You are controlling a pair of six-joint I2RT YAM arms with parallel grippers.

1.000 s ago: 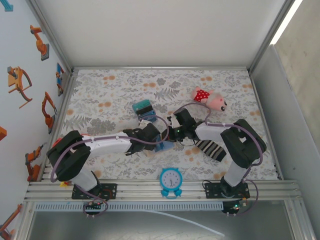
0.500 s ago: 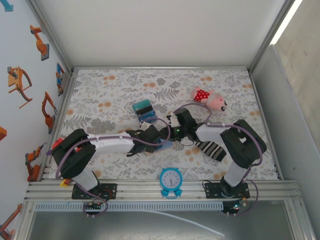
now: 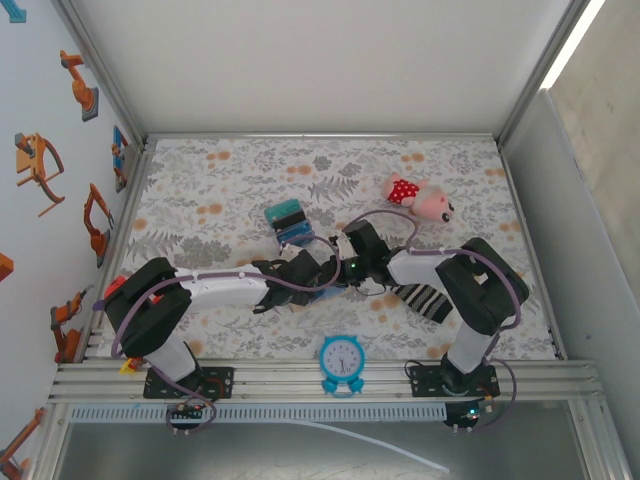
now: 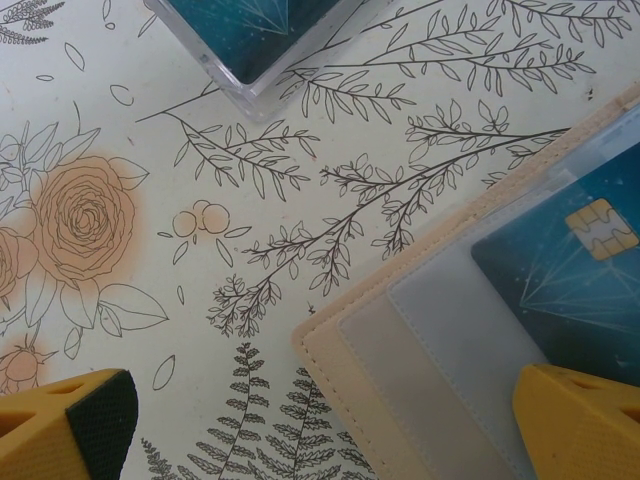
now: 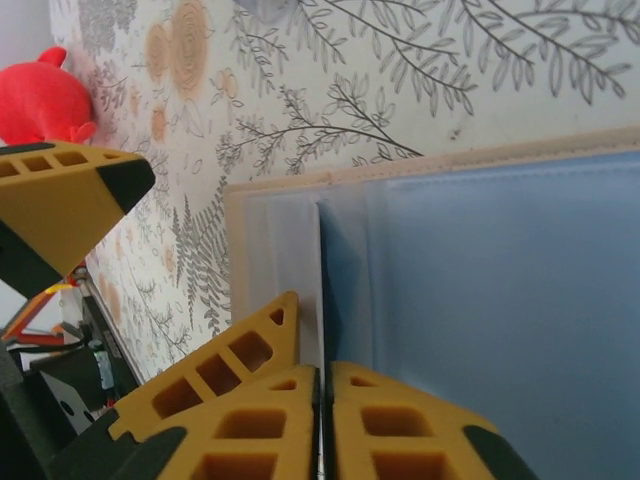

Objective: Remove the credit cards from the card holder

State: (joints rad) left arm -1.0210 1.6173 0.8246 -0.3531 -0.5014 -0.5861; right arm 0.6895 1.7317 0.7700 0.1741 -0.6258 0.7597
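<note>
The card holder [image 4: 420, 350] lies open on the floral cloth, tan outside and pale blue inside [image 5: 500, 300]. In one of its slots sits a teal credit card [image 4: 570, 290] with a gold chip. My left gripper [image 4: 330, 430] is open, one yellow finger on the cloth and the other finger [image 4: 585, 420] on the holder. My right gripper [image 5: 320, 420] is shut on the thin edge of a dark blue credit card [image 5: 325, 280] that stands edge-on at a pocket of the holder. From above, both grippers [image 3: 318, 272] [image 3: 340, 265] meet over the card holder [image 3: 322, 289].
A clear tray with teal and blue cards [image 3: 285, 218] [image 4: 250, 30] sits just beyond the grippers. A striped sock [image 3: 420, 298] lies under the right arm. A pink and red plush toy [image 3: 425, 200] is at the back right, and a blue clock [image 3: 342, 358] near the front edge.
The left arm has barely moved. The right gripper has edged left over the holder, loosened briefly, and is shut again on the card edge.
</note>
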